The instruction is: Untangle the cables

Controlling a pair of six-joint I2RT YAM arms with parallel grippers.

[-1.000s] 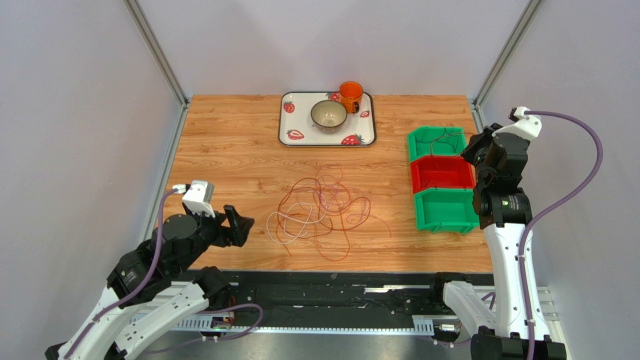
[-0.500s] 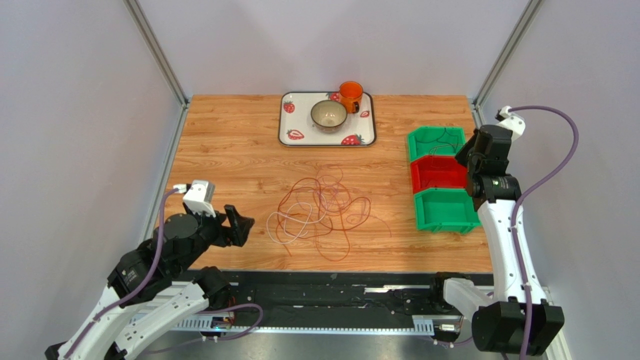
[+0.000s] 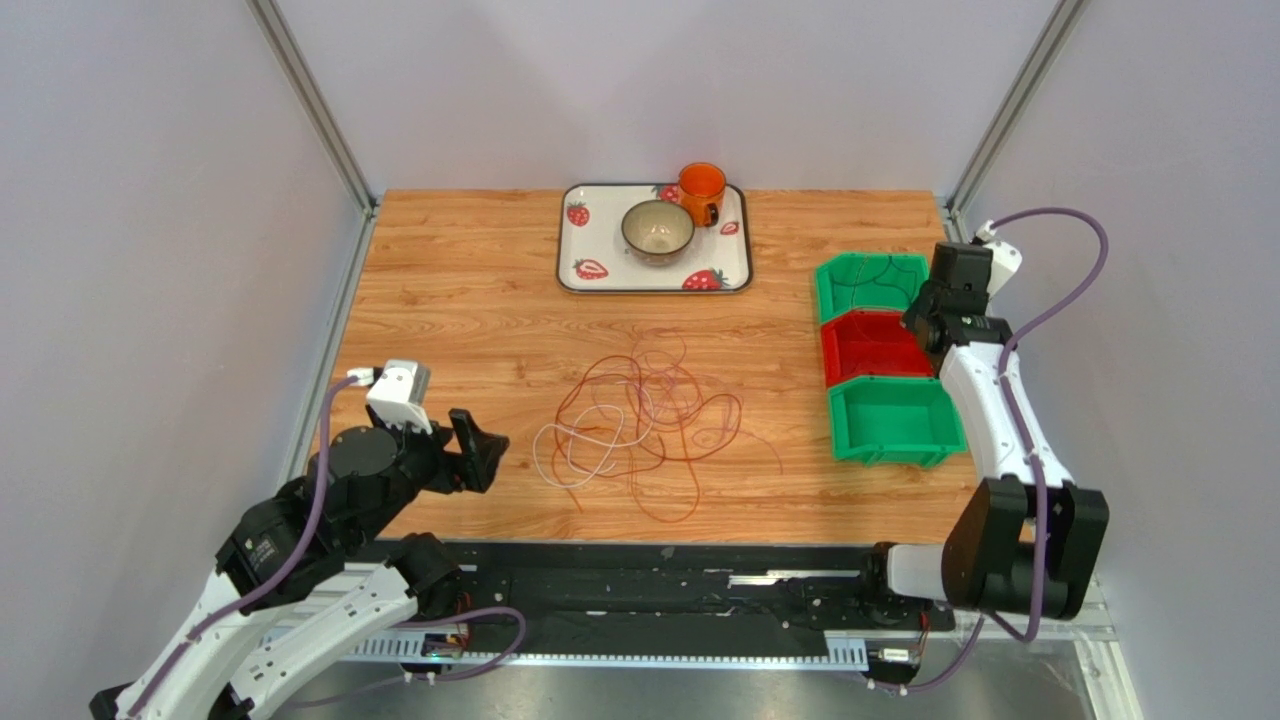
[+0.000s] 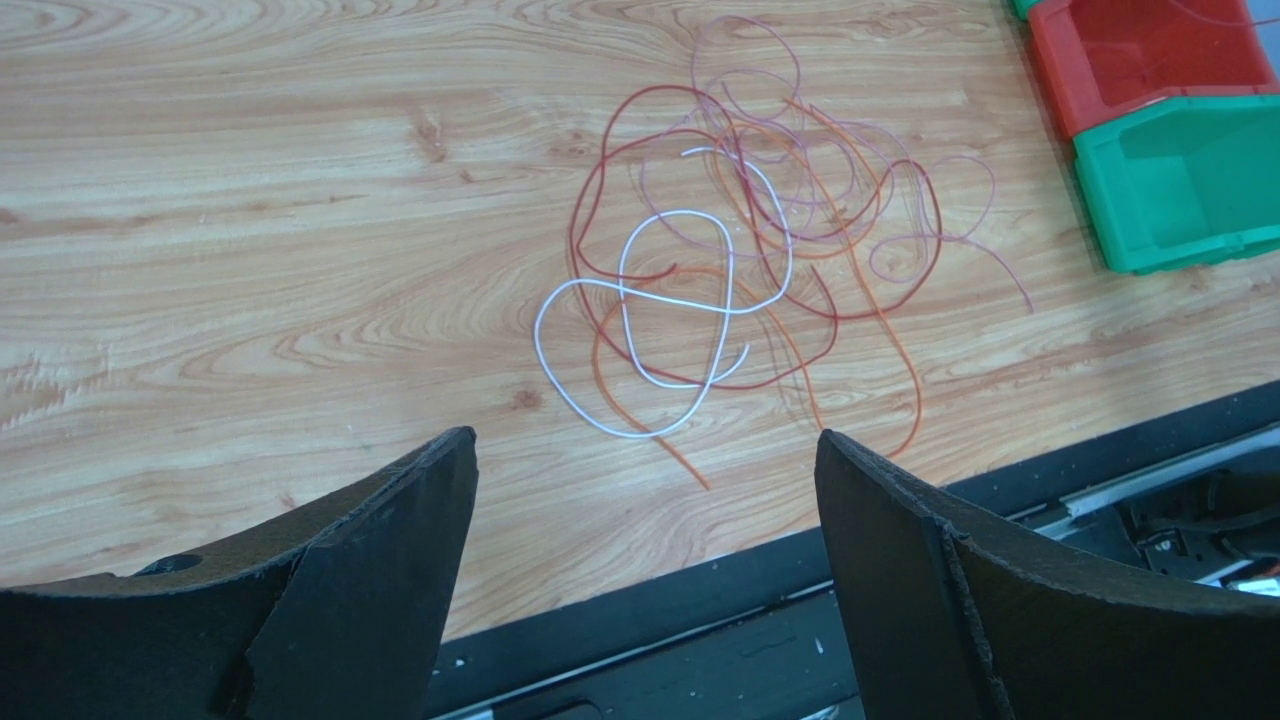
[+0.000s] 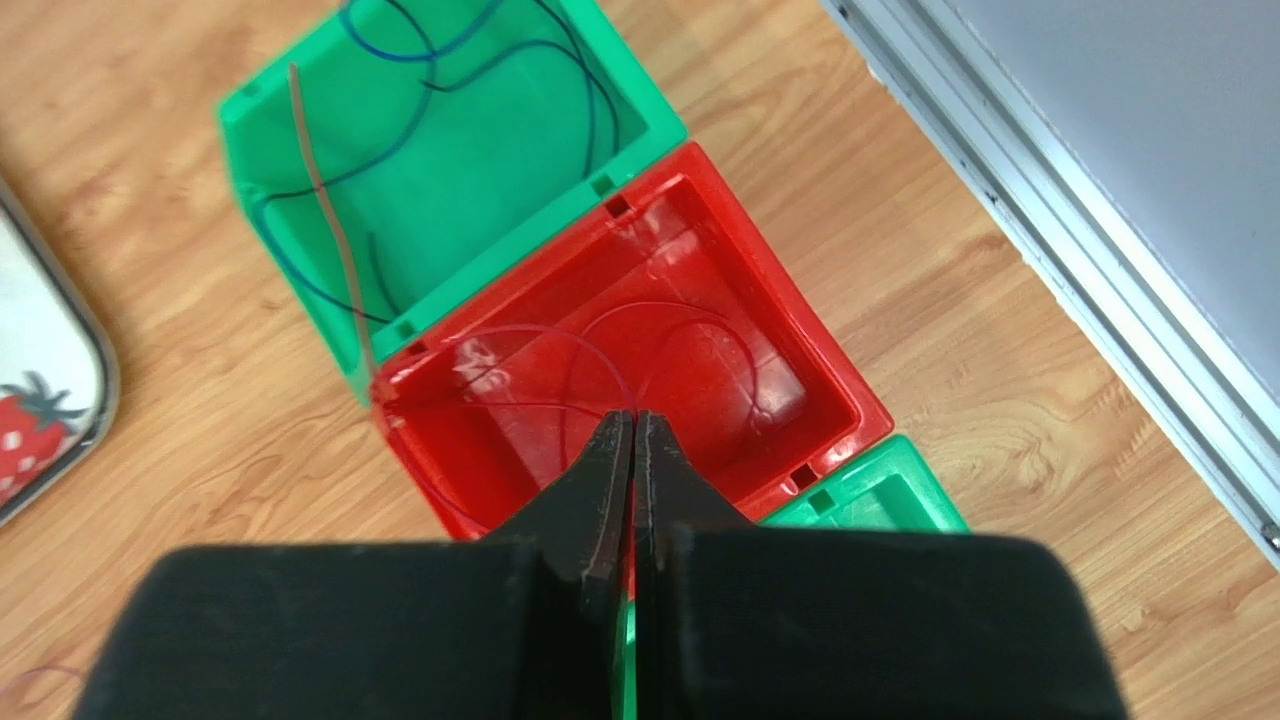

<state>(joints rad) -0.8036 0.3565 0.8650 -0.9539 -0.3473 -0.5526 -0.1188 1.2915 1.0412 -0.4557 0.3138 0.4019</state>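
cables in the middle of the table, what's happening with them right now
The tangle of cables lies untouched mid-table. The left gripper hovers open over the table's left side, facing the tangle. The right gripper is shut above the red bin, where a thin wire lies. Whether the tips pinch it, I cannot tell. The far green bin holds a few dark wires.
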